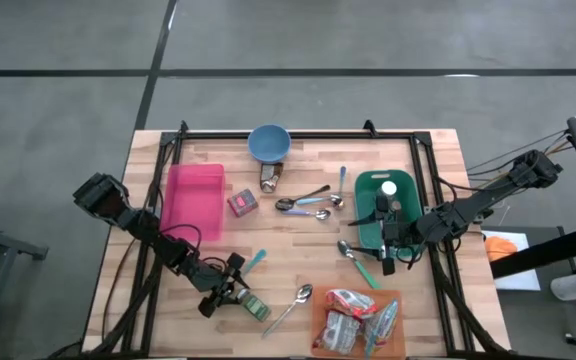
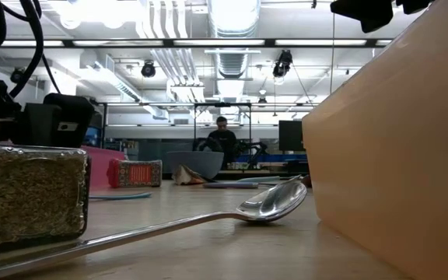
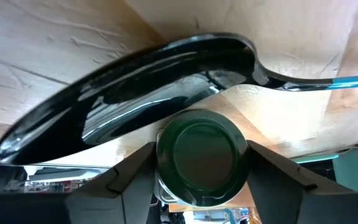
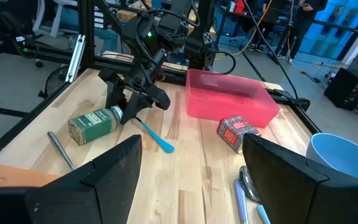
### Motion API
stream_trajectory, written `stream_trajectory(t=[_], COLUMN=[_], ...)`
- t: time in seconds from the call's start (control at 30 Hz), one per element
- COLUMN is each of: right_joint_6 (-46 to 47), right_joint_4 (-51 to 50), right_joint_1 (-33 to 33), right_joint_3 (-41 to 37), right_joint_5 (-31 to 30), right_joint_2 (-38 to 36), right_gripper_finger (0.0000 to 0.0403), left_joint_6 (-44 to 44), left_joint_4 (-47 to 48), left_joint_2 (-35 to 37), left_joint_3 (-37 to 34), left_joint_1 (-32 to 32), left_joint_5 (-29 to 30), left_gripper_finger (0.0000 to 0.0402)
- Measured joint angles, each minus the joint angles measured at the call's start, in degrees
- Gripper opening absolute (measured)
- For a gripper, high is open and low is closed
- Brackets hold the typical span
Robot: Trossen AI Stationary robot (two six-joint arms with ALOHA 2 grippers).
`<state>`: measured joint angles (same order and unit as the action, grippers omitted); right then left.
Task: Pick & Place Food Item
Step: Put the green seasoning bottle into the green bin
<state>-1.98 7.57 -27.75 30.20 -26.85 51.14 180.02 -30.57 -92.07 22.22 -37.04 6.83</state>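
A glass spice jar (image 1: pixel 253 305) with a green lid lies on its side near the table's front edge, left of a metal spoon (image 1: pixel 296 302). My left gripper (image 1: pixel 232 291) reaches it from the left and is shut on its lid end. The low view shows the jar's herb-filled body (image 2: pixel 29 194) with the dark gripper (image 2: pixel 45 120) behind it. My right gripper (image 1: pixel 386 245) hangs open over the near end of the green tray (image 1: pixel 388 190) at the right, with nothing between its fingers (image 4: pixel 110 180). My left gripper pinches the jar's green lid (image 3: pixel 197 155) between its two fingers (image 3: pixel 123 180), one on each side of the lid's rim. The fingers come slanting down from the table's left and point along the jar. The jar's body (image 4: pixel 92 126) lies on its side on the table.
A pink bin (image 1: pixel 193 197) stands left of centre, a red box (image 1: pixel 242 204) beside it. A blue bowl (image 1: pixel 268 142) and a crumpled packet are at the back. Several spoons (image 1: pixel 308 203) lie mid-table. An orange tray (image 1: pixel 320 300) of packets sits at the front right.
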Motion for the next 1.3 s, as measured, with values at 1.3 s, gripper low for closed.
stream_trajectory(t=[1.3], right_joint_6=[0.02], right_joint_4=[-0.02], right_joint_1=[0.00], right_joint_3=[0.00], right_joint_5=[0.00], right_joint_2=[0.01], right_gripper_finger=[0.0277], left_joint_6=[-13.16], left_joint_4=[0.63], left_joint_2=[0.04], left_joint_3=[0.11], left_joint_1=[0.00], left_joint_5=[0.81], left_gripper_finger=[0.0231])
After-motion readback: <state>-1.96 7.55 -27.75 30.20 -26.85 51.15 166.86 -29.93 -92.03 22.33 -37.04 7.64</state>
